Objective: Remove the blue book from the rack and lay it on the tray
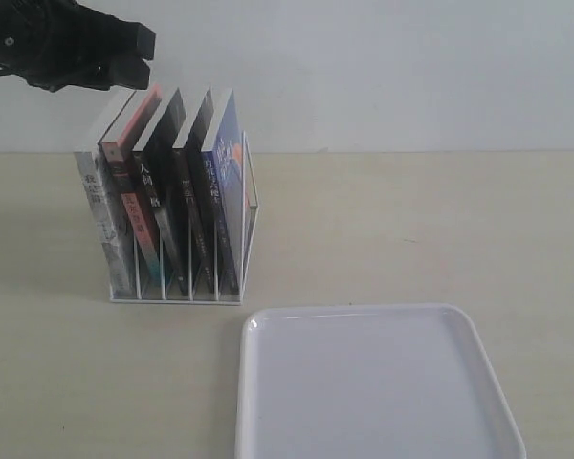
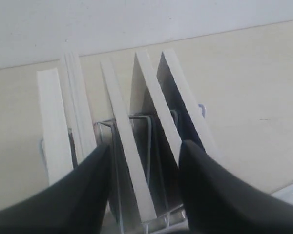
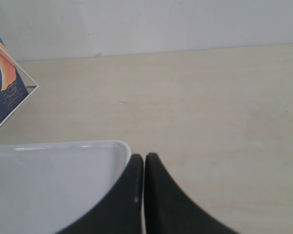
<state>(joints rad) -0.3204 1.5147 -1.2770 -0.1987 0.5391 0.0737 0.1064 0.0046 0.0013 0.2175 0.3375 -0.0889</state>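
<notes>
The white wire rack (image 1: 177, 290) holds several upright books. The blue book (image 1: 228, 182), with its orange crescent cover, leans in the slot nearest the tray. My left gripper (image 1: 132, 55) hovers above the tops of the books at the rack's far end. In the left wrist view it (image 2: 144, 151) is open, its jaws straddling the top edges of the middle books; the blue book's edge (image 2: 193, 105) runs beside one finger. My right gripper (image 3: 144, 157) is shut on nothing, at a corner of the white tray (image 3: 88, 145). The blue book's cover (image 3: 2, 80) shows there.
The tray (image 1: 253, 382) lies in front of the rack, toward the right, on a beige table. Black-spined books (image 1: 187, 206) and a white-spined one (image 1: 94, 191) fill the other slots. A pale wall stands behind. The right arm is outside the exterior view.
</notes>
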